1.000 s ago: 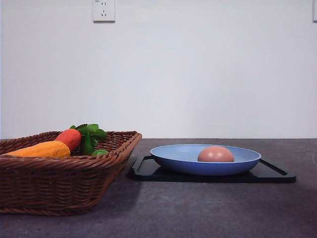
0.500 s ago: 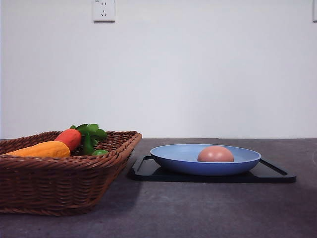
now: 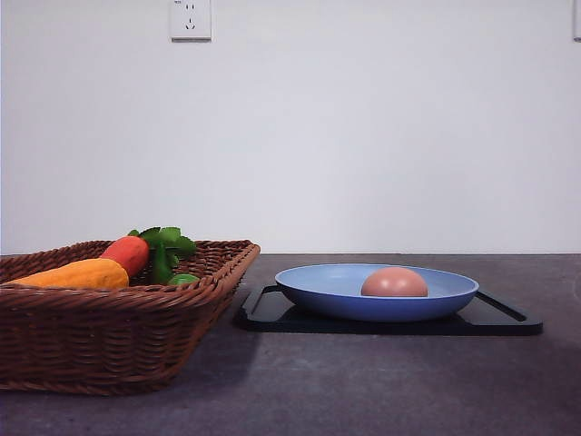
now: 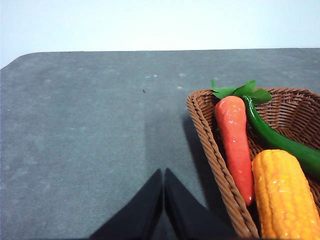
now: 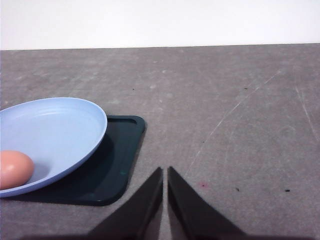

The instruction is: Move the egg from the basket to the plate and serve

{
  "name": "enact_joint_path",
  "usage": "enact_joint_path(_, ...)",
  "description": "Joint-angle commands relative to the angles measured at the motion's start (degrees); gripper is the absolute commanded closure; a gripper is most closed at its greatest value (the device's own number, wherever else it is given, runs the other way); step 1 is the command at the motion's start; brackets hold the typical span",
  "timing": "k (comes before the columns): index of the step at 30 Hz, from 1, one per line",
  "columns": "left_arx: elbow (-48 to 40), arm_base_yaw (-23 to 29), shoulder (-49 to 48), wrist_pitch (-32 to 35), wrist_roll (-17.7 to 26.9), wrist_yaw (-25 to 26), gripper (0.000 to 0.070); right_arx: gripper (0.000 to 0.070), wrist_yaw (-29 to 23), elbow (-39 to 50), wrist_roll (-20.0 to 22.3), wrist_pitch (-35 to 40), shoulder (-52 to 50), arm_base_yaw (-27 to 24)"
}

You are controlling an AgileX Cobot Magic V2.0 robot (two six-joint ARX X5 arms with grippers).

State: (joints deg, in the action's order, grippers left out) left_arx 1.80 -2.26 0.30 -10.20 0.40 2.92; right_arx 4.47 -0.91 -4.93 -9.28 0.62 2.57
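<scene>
The table [image 3: 381, 391] holds the basket [image 3: 109, 336] with a carrot [image 4: 235, 140], corn [image 4: 285, 195] and green pepper [image 4: 280, 140]. Beside the basket, a black tray [image 3: 272, 313] carries the plate [image 3: 327, 295], and the egg [image 3: 395, 282] lies inside the plate. Serving looks like the remaining step: grip the tray's edge, not the plate, and move level and slowly so the egg does not roll. The left gripper [image 4: 163, 200] and right gripper [image 5: 165, 197] have their fingers pressed together, empty.
</scene>
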Motion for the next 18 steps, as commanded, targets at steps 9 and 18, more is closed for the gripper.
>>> enact_joint_path(9,-1.2,0.0,-0.1,-0.5,-0.5,0.0,0.0700,0.0700,0.0,0.4,-0.7,0.2,-0.1,0.0)
enact_joint_path(18,-1.2,0.0,-0.1,-0.5,-0.5,0.0,0.0700,0.0700,0.0,0.4,-0.7,0.3,-0.1,0.0)
